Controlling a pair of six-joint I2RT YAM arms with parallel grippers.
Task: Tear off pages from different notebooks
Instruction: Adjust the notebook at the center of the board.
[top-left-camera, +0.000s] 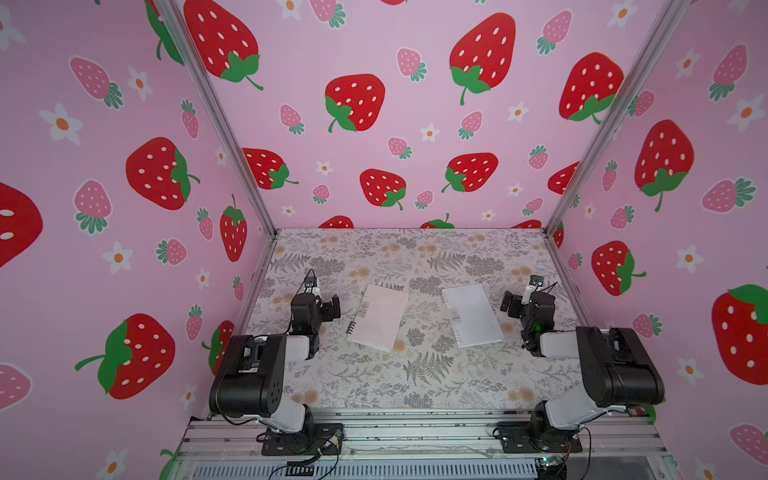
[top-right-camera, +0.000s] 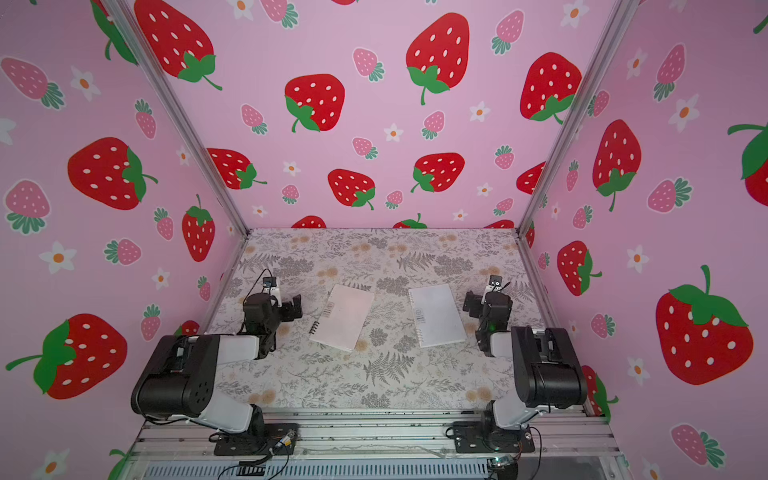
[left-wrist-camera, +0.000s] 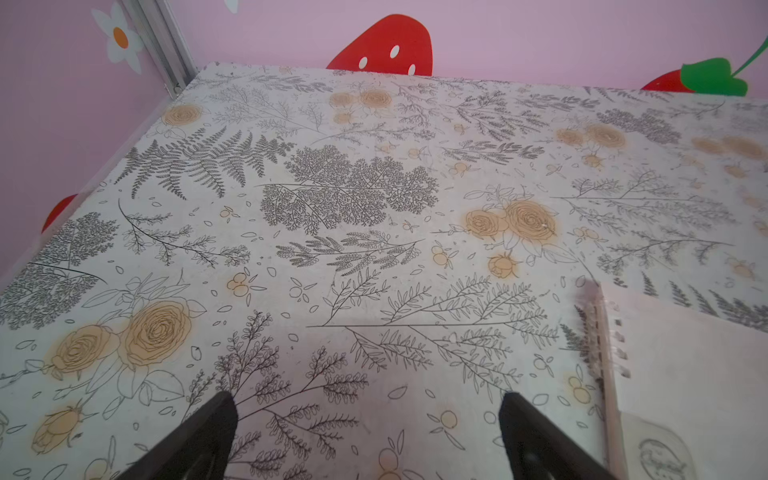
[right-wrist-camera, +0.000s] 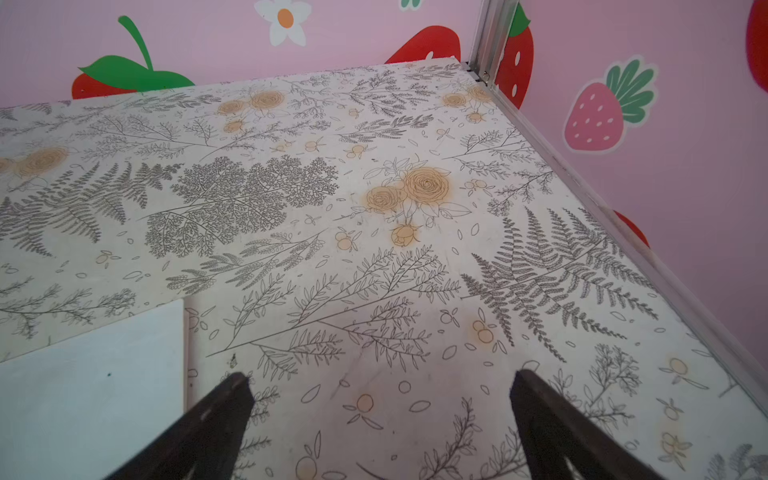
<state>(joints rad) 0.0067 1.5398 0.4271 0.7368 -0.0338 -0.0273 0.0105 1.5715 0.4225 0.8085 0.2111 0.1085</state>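
At mid-frame on the floral tabletop (top-left-camera: 415, 374), in both top views: pale pink notebook (top-left-camera: 377, 318), dark coil, left of centre; white notebook (top-left-camera: 471, 315), light coil, right of centre. Both closed, flat, tilted. Spine labels unreadable. Jaws of left gripper (left-wrist-camera: 368, 401) and right gripper (right-wrist-camera: 382, 376) wide apart, holding nothing.

we can read no text anywhere. the dark label (top-left-camera: 364, 310) on the pink notebook (top-left-camera: 380, 322) and the white notebook (top-left-camera: 476, 318) label are too small. the pink one's round emblem (left-wrist-camera: 661, 458) is blurred.
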